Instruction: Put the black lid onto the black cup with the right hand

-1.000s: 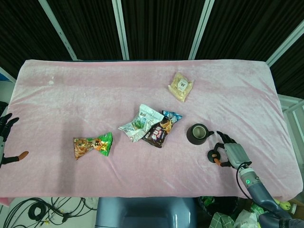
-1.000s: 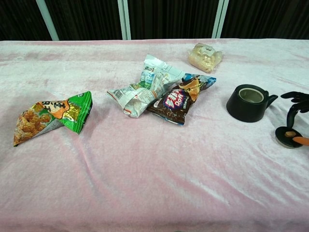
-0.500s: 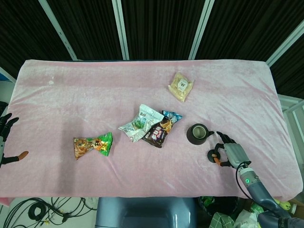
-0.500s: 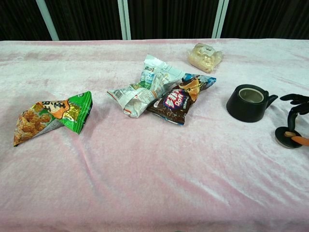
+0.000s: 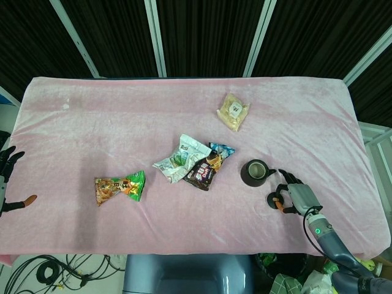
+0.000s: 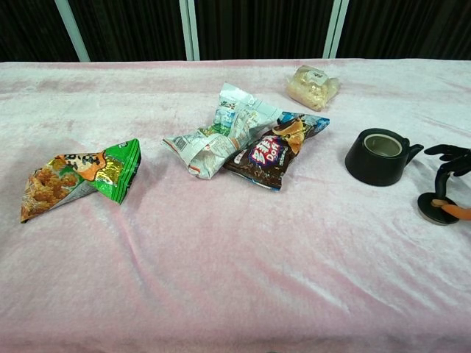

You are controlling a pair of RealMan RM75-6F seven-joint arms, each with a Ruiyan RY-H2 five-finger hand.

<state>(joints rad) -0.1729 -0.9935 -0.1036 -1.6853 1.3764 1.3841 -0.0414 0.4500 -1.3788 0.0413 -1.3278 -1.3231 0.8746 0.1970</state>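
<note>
Black lid [image 6: 436, 207] flat on the pink counter [image 5: 122, 116], just beside the black cup [image 6: 379, 156] on its right and nearer the front edge; cup upright, mouth open, small spout or handle toward the lid. Right robot hand [image 5: 293, 197] down over the lid, thumb and a finger [image 6: 444, 176] closing on it, other fingers spread above; looks pinched by the small knob at the lid's middle, though whether lifted off the cloth cannot be told. Left robot hand [image 5: 8, 177] at the far left edge, fingers apart, holding nothing.

Judged light, thin and rigid, a small plastic disc; probably smooth, so apt to slip or tilt in a two-point pinch; little purchase at the rim while flat on plush cloth. Best taken by the knob at its middle, kept level, then lowered square onto the cup mouth; cup itself light enough to shift if nudged sideways.
</note>
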